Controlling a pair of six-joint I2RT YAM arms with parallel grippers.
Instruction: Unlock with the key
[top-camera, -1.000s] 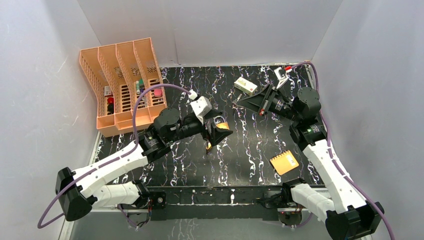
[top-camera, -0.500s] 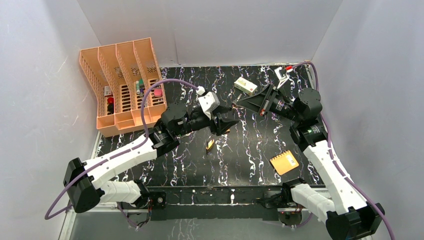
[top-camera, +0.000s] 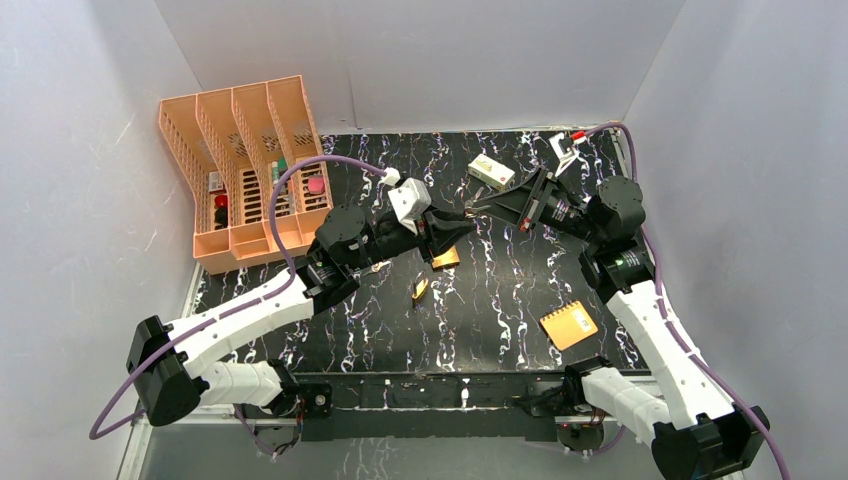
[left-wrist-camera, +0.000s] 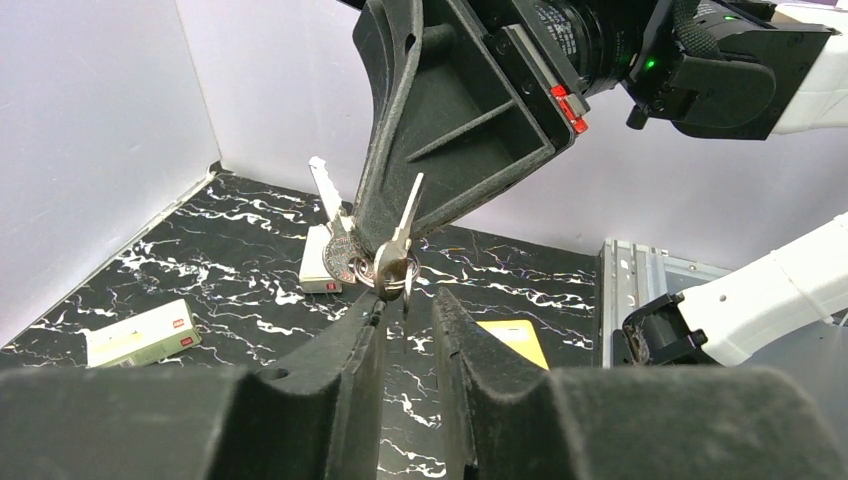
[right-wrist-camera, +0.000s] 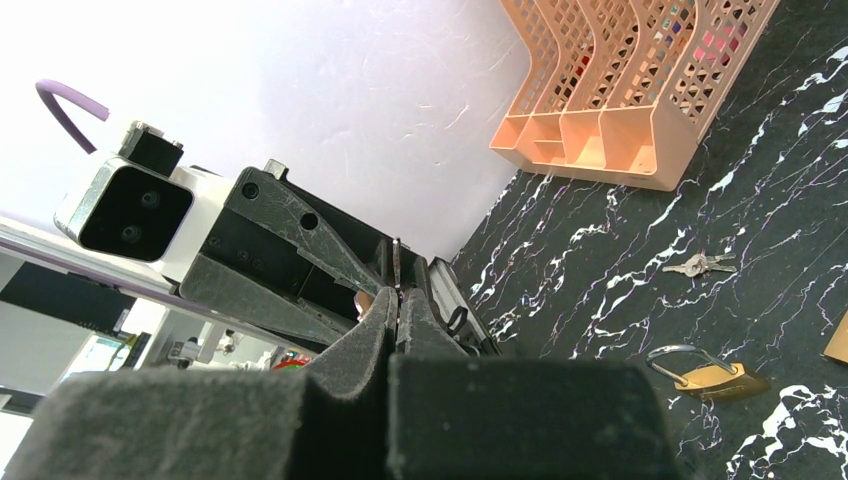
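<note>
My right gripper (top-camera: 482, 209) is shut on the key (left-wrist-camera: 388, 255), a small silver bunch on a ring that hangs from its fingertips above the table. In the right wrist view a thin metal blade (right-wrist-camera: 397, 262) stands pinched between the closed pads. My left gripper (left-wrist-camera: 405, 300) sits just under the bunch. Its jaws are narrowed to a slim gap, and one key blade hangs into that gap without visibly touching either pad. A brass padlock (top-camera: 445, 258) lies on the black marbled table (top-camera: 500, 300) below the two grippers. A smaller brass piece (top-camera: 420, 290) lies nearer the front.
An orange file rack (top-camera: 250, 160) stands at the back left. A yellow notepad (top-camera: 568, 325) lies front right and a white box (top-camera: 491, 171) at the back. In the right wrist view, a second set of keys (right-wrist-camera: 700, 264) and a padlock (right-wrist-camera: 705, 375) lie on the table.
My left arm rose off the padlock and swung right toward the right gripper, and its jaws narrowed around the hanging key. The padlock now lies partly covered. The right arm barely moved.
</note>
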